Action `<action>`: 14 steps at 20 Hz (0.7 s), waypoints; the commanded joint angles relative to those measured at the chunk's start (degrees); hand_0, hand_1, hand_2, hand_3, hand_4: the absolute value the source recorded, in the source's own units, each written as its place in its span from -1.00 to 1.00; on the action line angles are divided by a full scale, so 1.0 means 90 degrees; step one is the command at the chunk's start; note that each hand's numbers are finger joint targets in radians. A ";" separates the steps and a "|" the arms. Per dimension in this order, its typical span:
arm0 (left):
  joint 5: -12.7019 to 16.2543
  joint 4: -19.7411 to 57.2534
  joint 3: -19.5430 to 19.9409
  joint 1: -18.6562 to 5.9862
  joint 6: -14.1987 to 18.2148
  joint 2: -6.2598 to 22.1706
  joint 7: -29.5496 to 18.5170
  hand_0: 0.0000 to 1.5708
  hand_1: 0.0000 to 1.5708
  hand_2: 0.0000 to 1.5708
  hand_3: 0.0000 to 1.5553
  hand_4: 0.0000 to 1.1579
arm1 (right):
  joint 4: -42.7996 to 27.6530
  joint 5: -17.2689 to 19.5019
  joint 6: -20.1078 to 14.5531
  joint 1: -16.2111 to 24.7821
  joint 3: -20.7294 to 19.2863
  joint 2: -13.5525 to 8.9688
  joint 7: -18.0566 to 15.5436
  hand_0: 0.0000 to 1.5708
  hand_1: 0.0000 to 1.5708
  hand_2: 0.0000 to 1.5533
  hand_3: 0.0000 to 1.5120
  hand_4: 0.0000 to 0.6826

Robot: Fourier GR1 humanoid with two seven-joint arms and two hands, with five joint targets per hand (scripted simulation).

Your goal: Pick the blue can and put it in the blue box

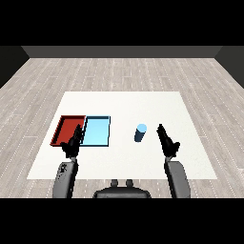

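On tabletop [124, 162]: reach step | your right hand [166, 139] open beside blue can [140, 133] | left hand [73, 143] open, idle | next: close round can, carry to blue tray [97, 132]

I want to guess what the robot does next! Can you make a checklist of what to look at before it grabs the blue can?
1. Blue can standing upright on the white table: ok.
2. Right hand open beside the can, not touching: ok.
3. Nothing between right hand and can: ok.
4. Light blue tray has room inside: ok.
5. Left hand out of the way: not ok, it overlaps the near edges of the red tray and the light blue tray.
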 commanded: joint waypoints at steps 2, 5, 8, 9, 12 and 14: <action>-0.0063 0.0072 -0.0028 0.0056 -0.0044 -0.0044 -0.0002 -1.00 -1.00 -1.00 -1.00 -1.00 | 0.0449 0.0246 -0.0232 -0.0305 0.0018 0.0192 0.0186 -1.00 -1.00 -1.00 -1.00 -1.00; -0.0114 0.0149 -0.0115 0.0156 -0.0069 -0.0066 0.0009 -1.00 -1.00 -1.00 -1.00 -1.00 | 0.1088 0.0522 -0.0628 -0.0729 0.0073 0.0408 0.0471 -1.00 -1.00 -1.00 -1.00 -1.00; -0.0050 -0.0367 -0.0100 0.0045 0.0045 -0.0388 -0.1469 -1.00 -1.00 -1.00 -1.00 -1.00 | 0.0511 -0.0172 0.0183 -0.0611 0.0177 0.0512 -0.1186 -1.00 -1.00 -1.00 -1.00 -1.00; 0.0049 -0.0301 -0.0014 0.0283 -0.0073 -0.0358 -0.1808 -1.00 -1.00 -1.00 -1.00 -1.00 | 0.0953 -0.0310 0.0229 -0.0774 0.0092 0.0514 -0.1444 -1.00 -1.00 -1.00 -1.00 -1.00; -0.0041 -0.0137 -0.0235 0.0232 0.0024 -0.0452 -0.1953 -1.00 -1.00 -1.00 -1.00 -1.00 | 0.1424 -0.0324 0.0357 -0.1162 -0.0154 0.0392 -0.1745 -1.00 -1.00 -1.00 -1.00 -1.00; 0.0183 0.0367 0.0179 0.0185 -0.0345 -0.0233 -0.2508 -1.00 -1.00 -1.00 -1.00 -1.00 | 0.1056 -0.0327 0.0461 -0.0758 0.0051 0.0447 -0.1746 -1.00 -1.00 -1.00 -1.00 -1.00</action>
